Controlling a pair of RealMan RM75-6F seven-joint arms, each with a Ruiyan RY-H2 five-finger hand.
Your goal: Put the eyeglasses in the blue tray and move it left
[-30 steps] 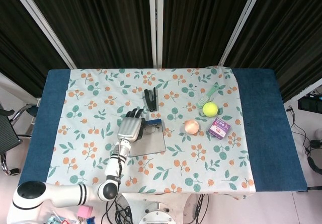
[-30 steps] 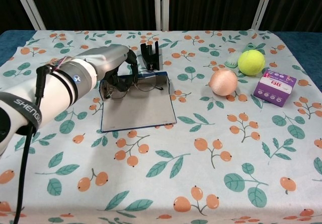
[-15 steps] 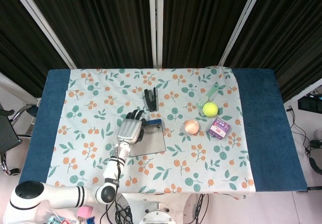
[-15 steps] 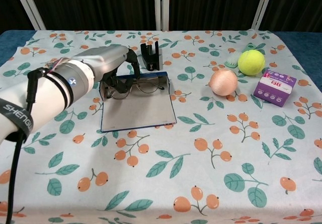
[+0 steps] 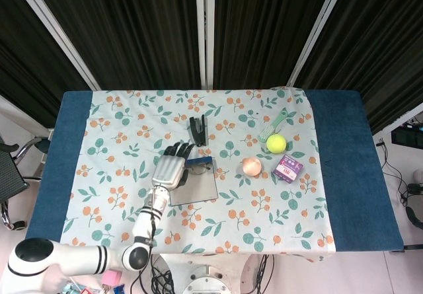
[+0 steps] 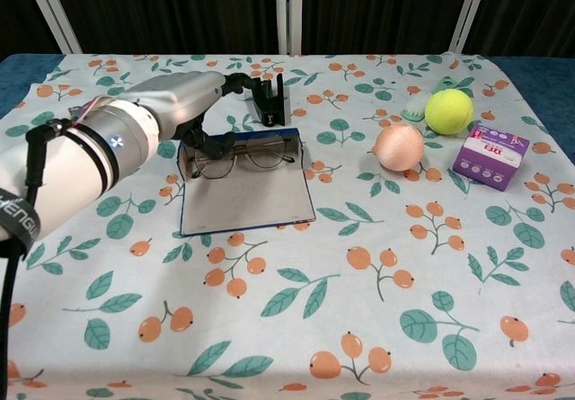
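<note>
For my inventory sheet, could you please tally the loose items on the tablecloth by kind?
Balls: 2, tennis ball and peach ball
Eyeglasses: 1
Blue tray: 1
Black stapler: 1
Purple box: 1
Green brush: 1
Total: 7

The head view looks steeply down from high above the table (image 5: 344,175) — all of it in frame, curtains behind. The chest view sits low and close, facing forward across the tablecloth (image 6: 377,310) — both share its patterned middle.
</note>
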